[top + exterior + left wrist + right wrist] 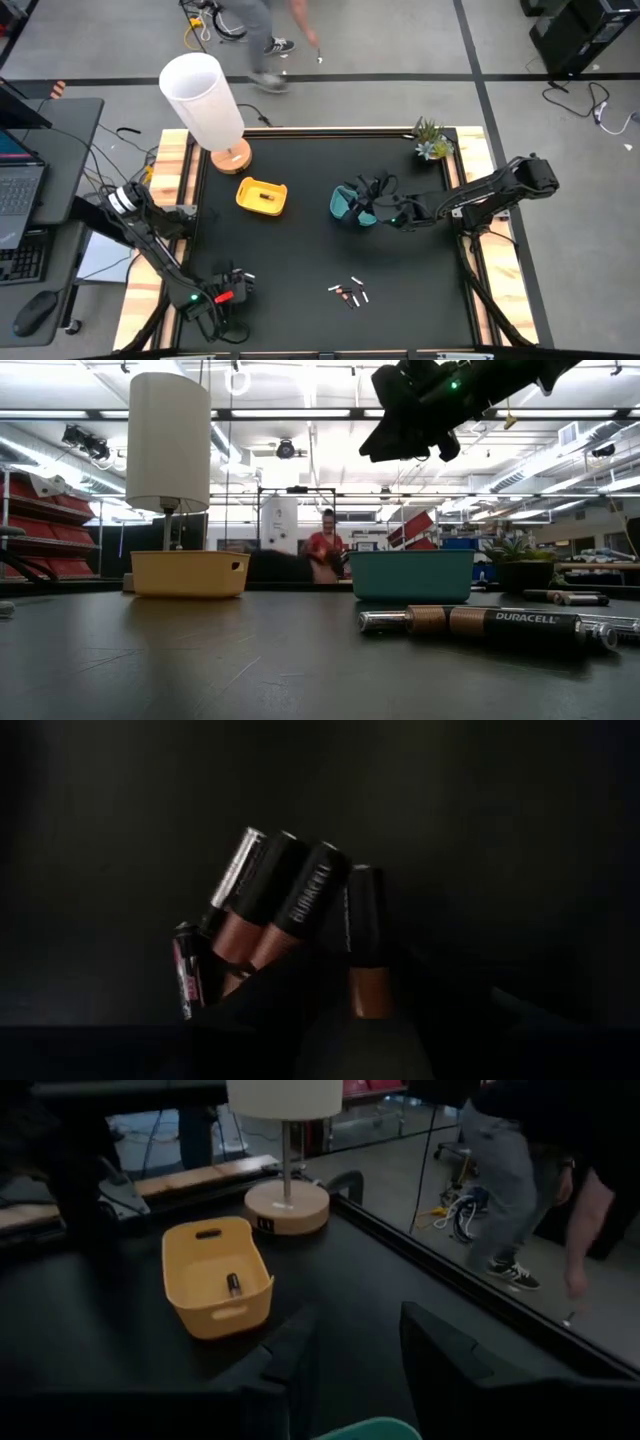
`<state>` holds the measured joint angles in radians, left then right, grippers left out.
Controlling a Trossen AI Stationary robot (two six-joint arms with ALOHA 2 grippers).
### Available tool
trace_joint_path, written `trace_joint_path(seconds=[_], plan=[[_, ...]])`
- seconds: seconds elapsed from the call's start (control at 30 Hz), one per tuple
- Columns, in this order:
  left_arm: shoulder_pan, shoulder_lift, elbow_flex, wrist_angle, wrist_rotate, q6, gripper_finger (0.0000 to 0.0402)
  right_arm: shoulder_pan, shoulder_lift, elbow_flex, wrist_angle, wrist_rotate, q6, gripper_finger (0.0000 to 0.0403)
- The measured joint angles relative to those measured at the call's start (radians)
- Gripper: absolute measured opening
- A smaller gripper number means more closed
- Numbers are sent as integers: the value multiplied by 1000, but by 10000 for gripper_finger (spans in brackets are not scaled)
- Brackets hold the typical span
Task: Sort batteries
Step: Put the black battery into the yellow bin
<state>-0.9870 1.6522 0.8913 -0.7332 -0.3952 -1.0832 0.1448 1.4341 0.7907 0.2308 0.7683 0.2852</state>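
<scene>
mostly dark, copper-ended batteries [500,622]

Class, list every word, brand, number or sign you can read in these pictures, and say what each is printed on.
"DURACELL": on the dark battery lying on the table, low view.
"DURACELL", dim but legible: on a dark battery in the left wrist view.
Dark mark on the lamp base: too small to read.

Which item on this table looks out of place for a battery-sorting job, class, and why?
The lamp stands at the table's far left corner beside the yellow tray, and the small plant sits at the far right corner. Neither serves sorting. Loose batteries still lie unsorted near the front edge.
</scene>
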Motion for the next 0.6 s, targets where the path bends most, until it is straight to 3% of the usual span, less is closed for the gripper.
trace_joint_path(seconds=[0.37, 0.47, 0.6], plan=[[9, 23, -9, 27, 0, -2, 174, 0, 5, 0, 1, -2, 4, 127], [24, 21, -15, 42, 17, -33, 146, 7, 5, 0, 1, -3, 7, 127], [49, 19, -30, 70, 34, -35, 66, 15, 5, 0, 7, -3, 3, 127]])
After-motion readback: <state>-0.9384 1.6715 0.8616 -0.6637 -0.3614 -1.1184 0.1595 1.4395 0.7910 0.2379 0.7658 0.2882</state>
